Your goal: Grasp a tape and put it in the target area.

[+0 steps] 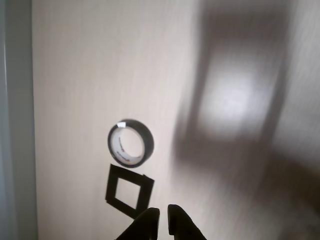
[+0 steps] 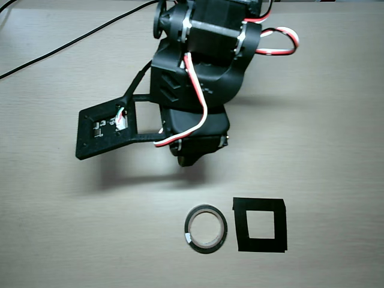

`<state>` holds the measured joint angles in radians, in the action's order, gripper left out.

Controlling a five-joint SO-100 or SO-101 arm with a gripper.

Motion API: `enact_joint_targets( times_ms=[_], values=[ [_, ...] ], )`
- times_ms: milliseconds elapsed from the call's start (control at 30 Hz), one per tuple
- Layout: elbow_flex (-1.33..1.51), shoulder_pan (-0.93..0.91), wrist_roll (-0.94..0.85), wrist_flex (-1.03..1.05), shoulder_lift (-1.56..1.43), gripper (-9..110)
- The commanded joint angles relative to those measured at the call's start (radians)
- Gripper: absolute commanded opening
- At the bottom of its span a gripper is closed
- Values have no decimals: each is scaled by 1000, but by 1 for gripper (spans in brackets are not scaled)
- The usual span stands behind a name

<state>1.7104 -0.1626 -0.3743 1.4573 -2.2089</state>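
In the overhead view, going from left to right, a black cable (image 2: pixel 66 43) runs across the upper left of the pale wooden surface (image 2: pixel 336 120). Next comes the black camera frame (image 2: pixel 107 132) with its circuit board, sticking out to the left of the arm (image 2: pixel 198 78), whose red and white wires loop along its body. Below the arm, apart from it, the tape (image 2: pixel 206 228) lies flat on the surface. Just beside it on the right, separated by a narrow strip of bare surface, is the target area (image 2: pixel 260 224), empty inside.

In the wrist view the tape (image 1: pixel 130 142) sits left of centre, with the target area (image 1: pixel 128 190) directly below it, the two nearly touching. At the bottom edge, a little further right, the gripper (image 1: pixel 163 216) shows two dark fingertips (image 1: pixel 150 218) close together with only a thin gap between them, holding nothing. The arm's blurred shadow covers the right side of the surface (image 1: pixel 75 75).
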Motion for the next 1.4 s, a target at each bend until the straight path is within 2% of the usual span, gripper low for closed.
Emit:
enact_joint_targets(
  times_ms=[0, 1367],
  values=[
    [25, -9, -6, -20, -9, 0],
    [49, -5, -14, -35, -14, 0]
  ],
)
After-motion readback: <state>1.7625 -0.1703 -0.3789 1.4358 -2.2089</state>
